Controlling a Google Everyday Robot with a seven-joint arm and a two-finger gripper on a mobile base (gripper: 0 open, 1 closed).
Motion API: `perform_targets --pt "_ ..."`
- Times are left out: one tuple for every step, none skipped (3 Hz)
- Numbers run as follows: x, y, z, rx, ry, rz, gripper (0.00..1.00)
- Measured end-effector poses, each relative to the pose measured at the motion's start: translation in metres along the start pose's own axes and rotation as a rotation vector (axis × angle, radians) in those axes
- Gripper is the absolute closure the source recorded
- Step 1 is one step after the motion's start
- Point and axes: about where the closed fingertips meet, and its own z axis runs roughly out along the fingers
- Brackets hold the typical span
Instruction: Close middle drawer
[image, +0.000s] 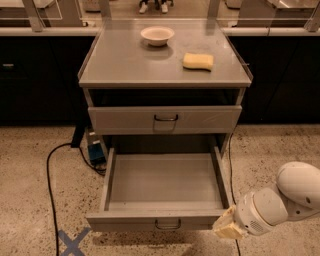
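The middle drawer (130, 220) is a wide, shallow grey metal tray pulled far out of the grey cabinet. It is empty, and its low front panel has a small dark loop handle (167, 225). My gripper (227, 228) is at the end of the white arm (280, 202), low on the right. It sits right at the drawer's front right corner, at front panel height. Whether it touches the panel is unclear.
Above is a taller-fronted grey drawer (200, 120), nearly shut. A white bowl (157, 35) and a yellow sponge (198, 61) lie on the cabinet top (120, 65). A black cable (49, 175), a blue device (96, 150) and a blue tape cross (72, 242) are on the speckled floor at left.
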Motion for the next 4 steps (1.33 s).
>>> perform_targets --pt "0.014 0.0 0.028 0.009 0.004 0.021 1.0" --pt "0.032 0.005 0.08 0.025 -0.005 0.067 1.0" --pt "0.037 -0.018 0.121 0.089 -0.045 0.106 1.0" --pt "0.038 -0.017 0.121 0.088 -0.044 0.106 1.0"
